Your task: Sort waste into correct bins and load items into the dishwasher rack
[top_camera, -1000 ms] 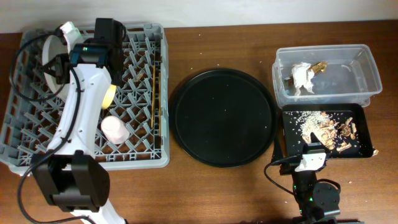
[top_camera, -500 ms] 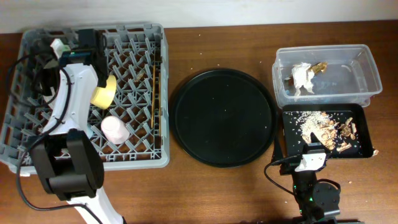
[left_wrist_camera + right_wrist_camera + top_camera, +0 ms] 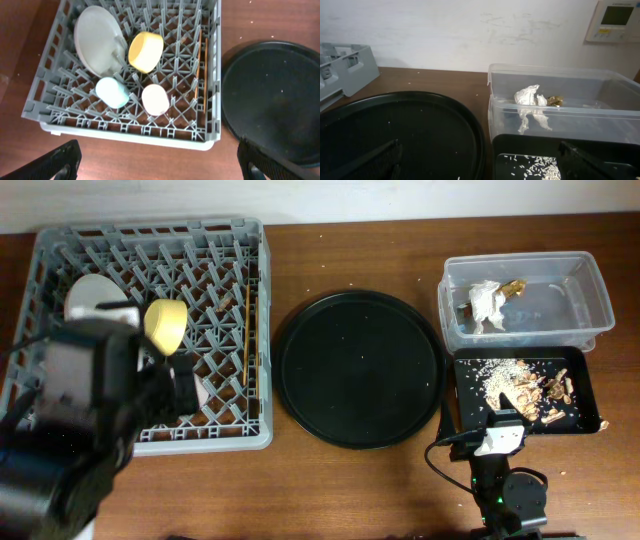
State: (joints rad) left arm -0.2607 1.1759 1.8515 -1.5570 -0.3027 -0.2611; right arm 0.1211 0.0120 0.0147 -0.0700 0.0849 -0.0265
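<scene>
The grey dishwasher rack (image 3: 150,330) (image 3: 125,75) holds the pale plate (image 3: 90,295) (image 3: 97,45) on edge, the yellow bowl (image 3: 165,323) (image 3: 146,51), the light blue cup (image 3: 112,92), the pink cup (image 3: 155,99) and the chopsticks (image 3: 249,340) (image 3: 200,55). My left gripper (image 3: 160,167) is open and empty, high above the rack. The left arm (image 3: 80,430) is a blur over the rack's near left. The clear tub (image 3: 527,300) (image 3: 555,95) holds the napkin (image 3: 487,305) (image 3: 530,102) and the gold scrap (image 3: 515,287). Crumbs (image 3: 530,388) lie in the shallow black tray (image 3: 590,395). My right gripper (image 3: 480,170) is open and empty by that tray.
A large round black tray (image 3: 360,368) (image 3: 395,135) lies between the rack and the bins. The right arm (image 3: 497,442) sits at the table's near edge below the shallow tray. A few crumbs dot the wood.
My left gripper has opened and let go of the plate, which now stands in the rack. The left arm has pulled back from the rack's far left toward its near edge. The right arm is still.
</scene>
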